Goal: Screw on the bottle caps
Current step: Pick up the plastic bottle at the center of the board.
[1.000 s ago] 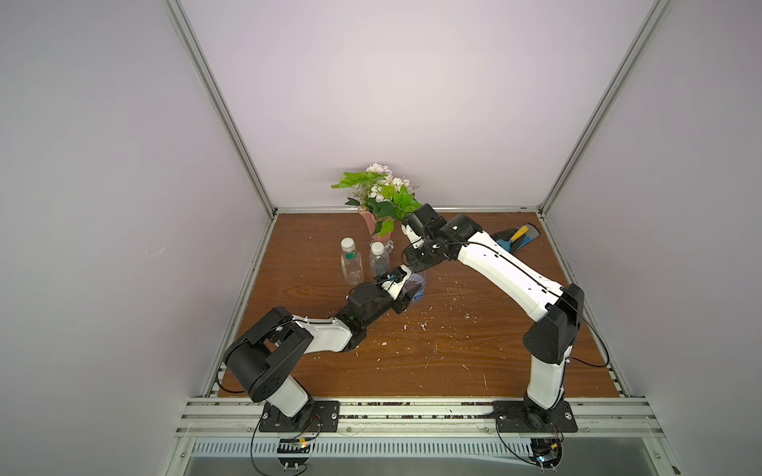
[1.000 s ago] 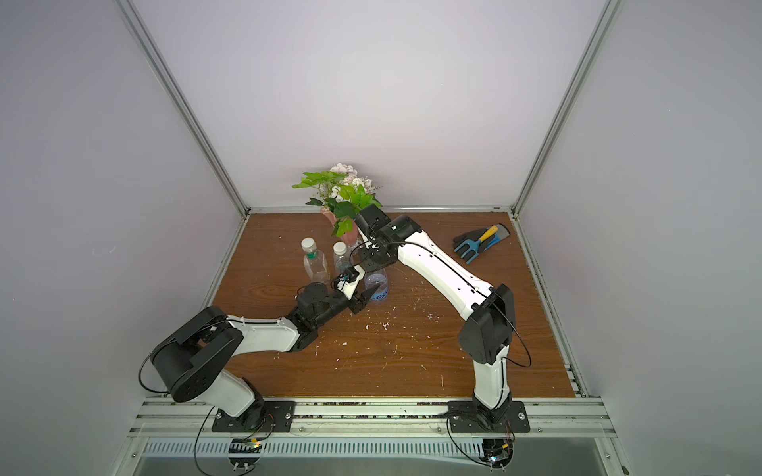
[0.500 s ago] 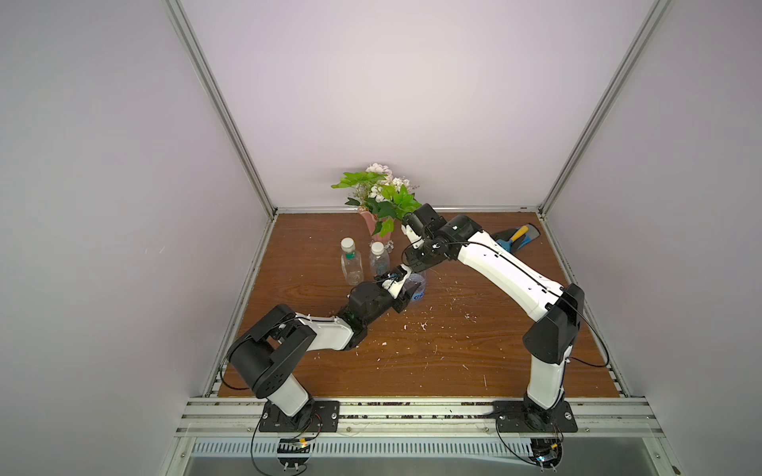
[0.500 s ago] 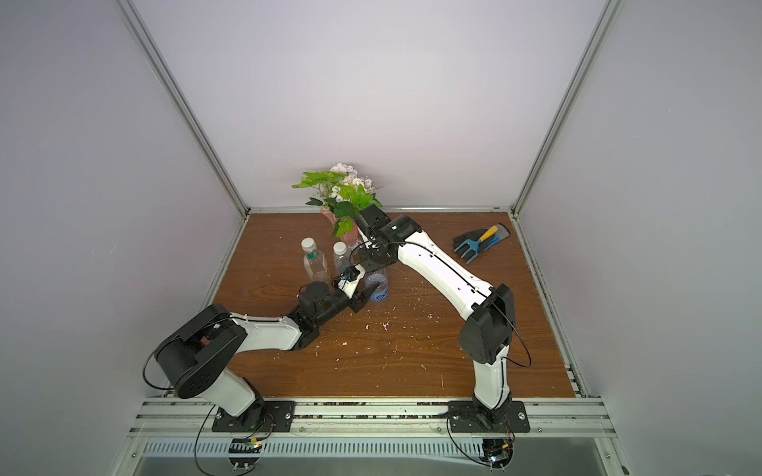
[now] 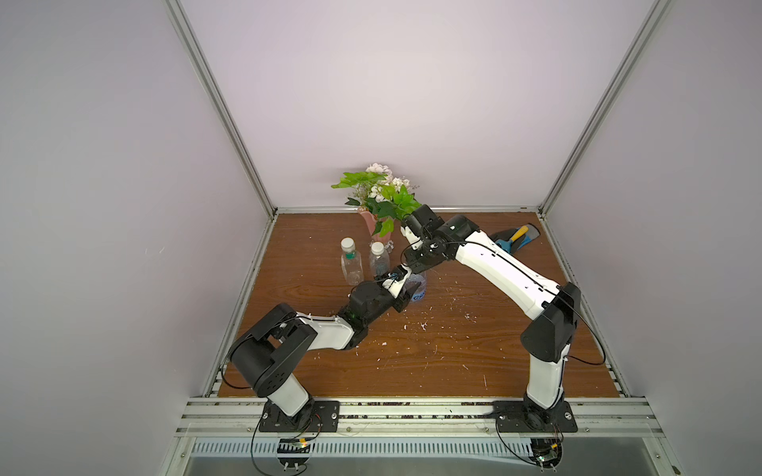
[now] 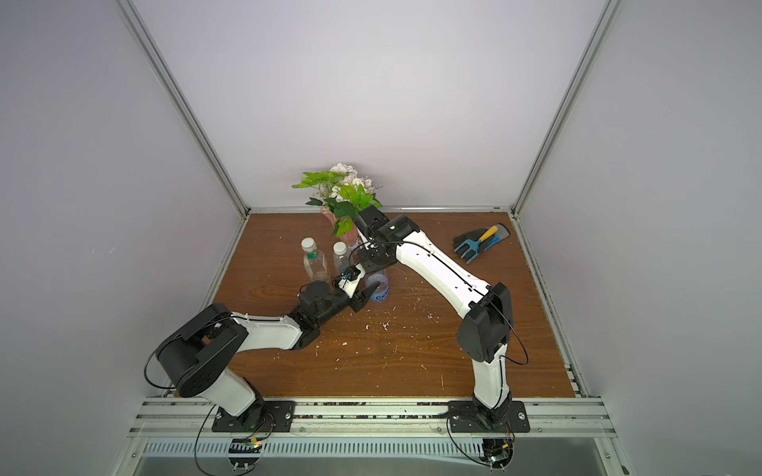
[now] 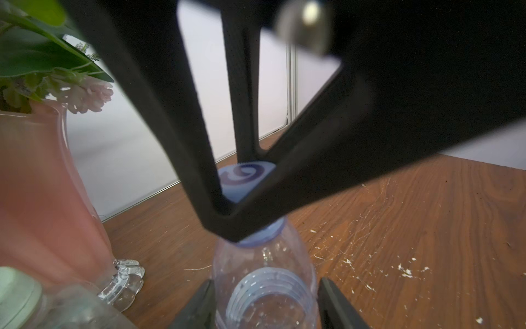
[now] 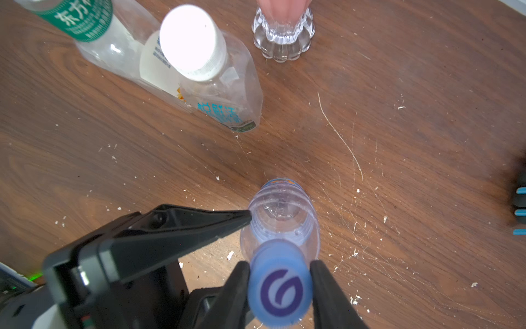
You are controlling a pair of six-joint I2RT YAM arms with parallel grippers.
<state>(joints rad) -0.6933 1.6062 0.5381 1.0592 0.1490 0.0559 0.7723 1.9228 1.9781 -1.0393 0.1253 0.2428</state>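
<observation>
left gripper point(image 7: 266, 284): clamped on bottle point(image 7: 256, 256).
right gripper point(image 8: 280, 265): jaws flank blue cap point(image 8: 280, 290); cannot tell if gripping.
risk: blue cap part-threaded; releasing early leaves it loose or crooked.

Back edge of the wooden table point(image 5: 453, 362) had a pink vase point(image 5: 373, 222) on a clear glass foot point(image 8: 283, 37), stuffed with green leaves and pale flowers point(image 5: 381, 193), sitting a bit left of the middle. Over in the far right corner lay a dark glove with blue fingertips point(image 6: 468, 249), and a little hand tool with a yellow handle point(image 6: 488, 234) was resting on top of it. The tabletop was pretty scratched up, with white crumbs point(image 5: 422, 325) scattered mostly around the middle.
</observation>
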